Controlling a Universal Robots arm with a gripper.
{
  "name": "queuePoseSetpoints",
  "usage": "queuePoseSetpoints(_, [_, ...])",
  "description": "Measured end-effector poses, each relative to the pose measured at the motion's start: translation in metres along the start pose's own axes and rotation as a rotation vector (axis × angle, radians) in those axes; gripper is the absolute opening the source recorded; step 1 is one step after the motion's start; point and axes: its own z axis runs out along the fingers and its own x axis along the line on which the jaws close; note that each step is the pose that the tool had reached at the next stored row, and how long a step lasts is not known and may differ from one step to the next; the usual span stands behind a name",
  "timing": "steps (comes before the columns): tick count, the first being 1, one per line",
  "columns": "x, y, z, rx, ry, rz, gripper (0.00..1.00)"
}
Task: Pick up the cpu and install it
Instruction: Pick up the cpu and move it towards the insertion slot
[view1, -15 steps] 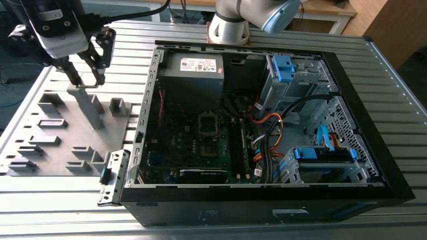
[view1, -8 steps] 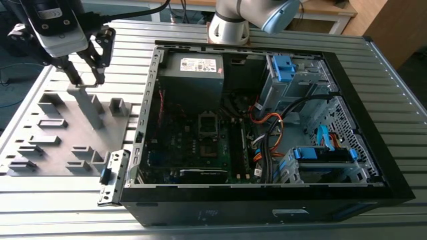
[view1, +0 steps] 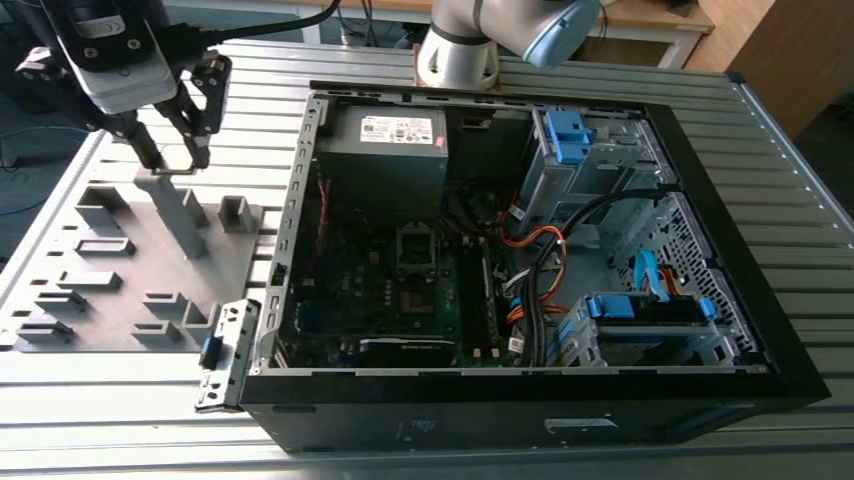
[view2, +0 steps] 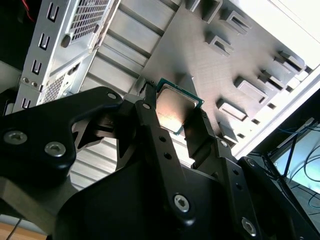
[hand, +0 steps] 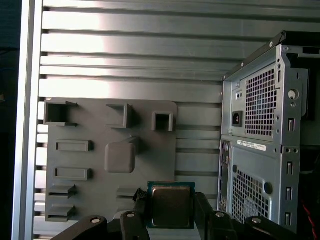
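exterior view: jaws hang over the grey holder plate (view1: 234, 265), outside the case (view1: 521, 425) on the exterior view's left; open counter (view1: 120, 400) all round | second wrist view: jaws grip the cpu (view2: 176, 109) by two opposite edges, beside the case wall | first wrist view: cpu flat, metal top showing, clear of the case; judged light, stiff, thin, slippery, underside fragile, so an edge hold suits; the case rim is the edge to mind

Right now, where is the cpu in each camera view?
Exterior view: the cpu sits edge-on in the gripper, above the grey tray.
First wrist view: the cpu faces the camera, gripped, grey tray behind.
Second wrist view: same cpu, seen at a slant.
Shared landmark: the grey tray.
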Motion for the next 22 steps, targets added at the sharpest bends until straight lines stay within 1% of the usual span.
queuePoseSetpoints(5, [-0.0045,-0.0002,0.0001,-0.0001,-0.0002,0.000,0.47])
queuePoseSetpoints(8, [-0.0101,-0.0008,0.0002,-0.0002,-0.0002,0.000,0.47])
queuePoseSetpoints(12, [-0.0210,-0.0024,0.0003,-0.0002,0.0007,0.000,0.47])
queuePoseSetpoints(19, [-0.0412,-0.0052,0.0004,-0.0003,0.0044,0.000,0.47])
queuePoseSetpoints(22, [-0.0515,-0.0064,0.0005,-0.0003,0.0067,0.000,0.47])
